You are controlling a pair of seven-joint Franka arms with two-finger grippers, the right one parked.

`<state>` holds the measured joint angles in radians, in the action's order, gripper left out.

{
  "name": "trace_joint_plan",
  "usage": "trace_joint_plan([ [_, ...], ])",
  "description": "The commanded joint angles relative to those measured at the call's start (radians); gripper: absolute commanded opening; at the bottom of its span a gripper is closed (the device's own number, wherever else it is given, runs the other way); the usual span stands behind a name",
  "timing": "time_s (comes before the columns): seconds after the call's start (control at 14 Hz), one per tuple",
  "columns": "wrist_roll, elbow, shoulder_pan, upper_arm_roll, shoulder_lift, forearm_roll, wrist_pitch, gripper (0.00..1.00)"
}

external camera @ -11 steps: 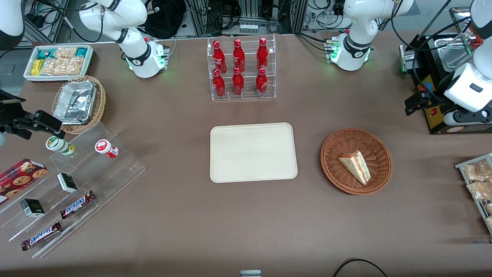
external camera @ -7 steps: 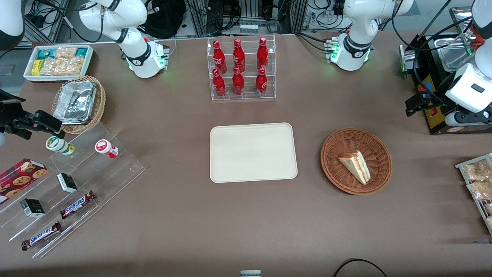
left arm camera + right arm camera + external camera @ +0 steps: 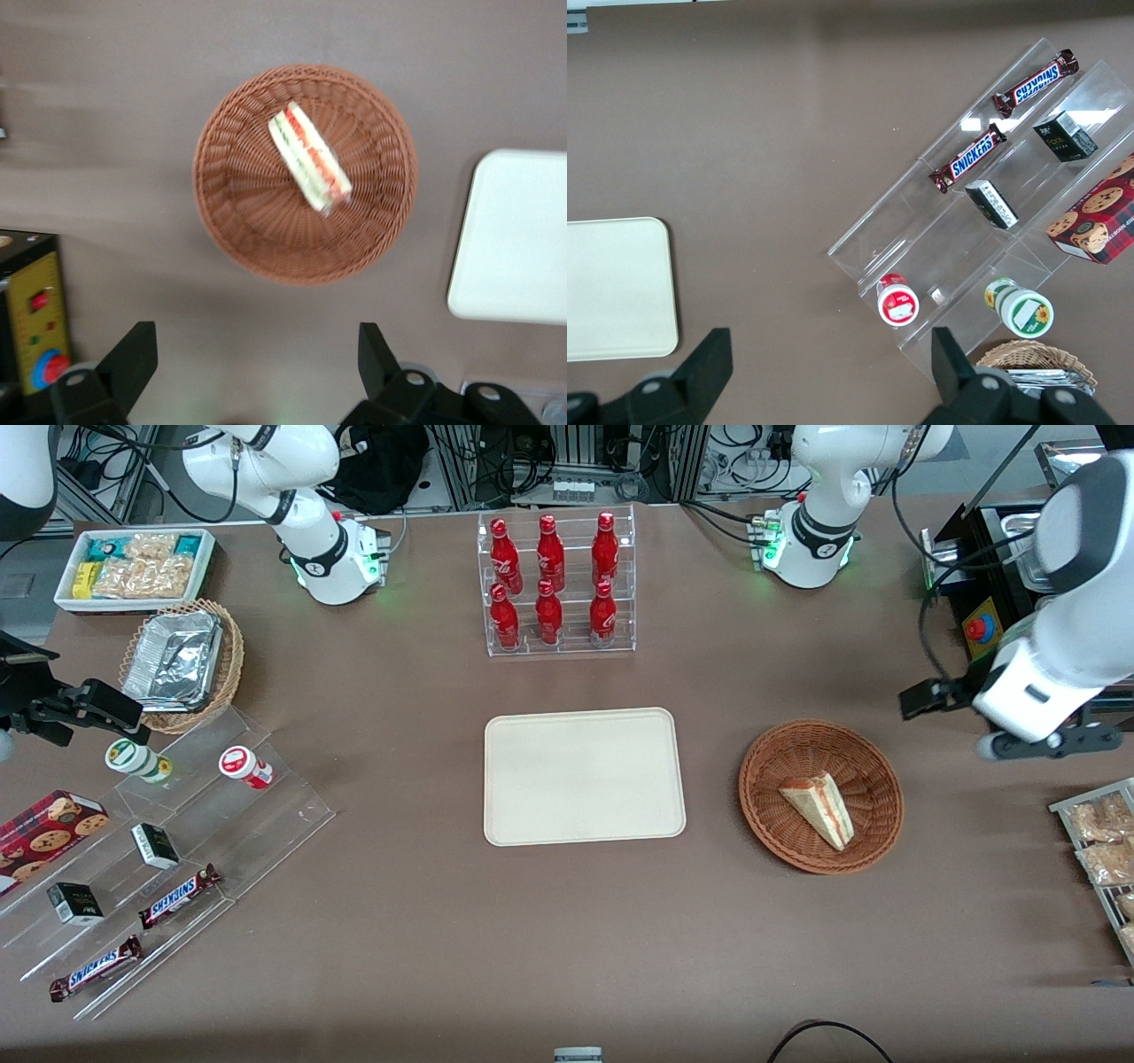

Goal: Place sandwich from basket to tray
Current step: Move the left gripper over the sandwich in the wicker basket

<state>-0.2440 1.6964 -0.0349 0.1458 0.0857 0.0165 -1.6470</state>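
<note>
Front view is showing the sandwich (image 3: 819,808) lying on its side inside the round reddish-brown wicker basket (image 3: 769,772), its pointed end aiming toward the front camera. Taking the basket as the landmark, the cream tray (image 3: 585,776) is sitting near it toward the parked arm's end of the table, with bare tabletop between them. The left gripper (image 3: 921,698) is hanging high, just outside the basket's rim toward the working arm's end and a little farther from the front camera than the basket; it is holding nothing.

In the left wrist view, the fingers (image 3: 131,356) are standing wide apart, with the sandwich (image 3: 309,159) and basket (image 3: 234,226) well clear of them.

The step in hand looks like the approach. To do it well, the arm is needing to centre over the wedge, not the basket's middle, and turn the wrist so the pads are closing across the two bread faces. Squeezing gently should be keeping the filling layers from sliding out, and descending straight should be avoiding the woven rim.
</note>
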Motion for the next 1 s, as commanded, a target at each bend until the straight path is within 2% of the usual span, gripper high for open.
trace_joint_plan([
  [0.0, -0.199, 0.118, 0.010, 0.031, -0.023, 0.010, -0.133, 1.00],
  [0.29, -0.430, 0.323, 0.010, 0.032, -0.027, 0.008, -0.432, 1.00],
  [0.57, -0.481, 0.504, 0.010, 0.032, -0.001, 0.000, -0.712, 1.00],
  [0.93, -0.545, 0.525, 0.013, 0.032, 0.104, 0.000, -0.821, 1.00],
])
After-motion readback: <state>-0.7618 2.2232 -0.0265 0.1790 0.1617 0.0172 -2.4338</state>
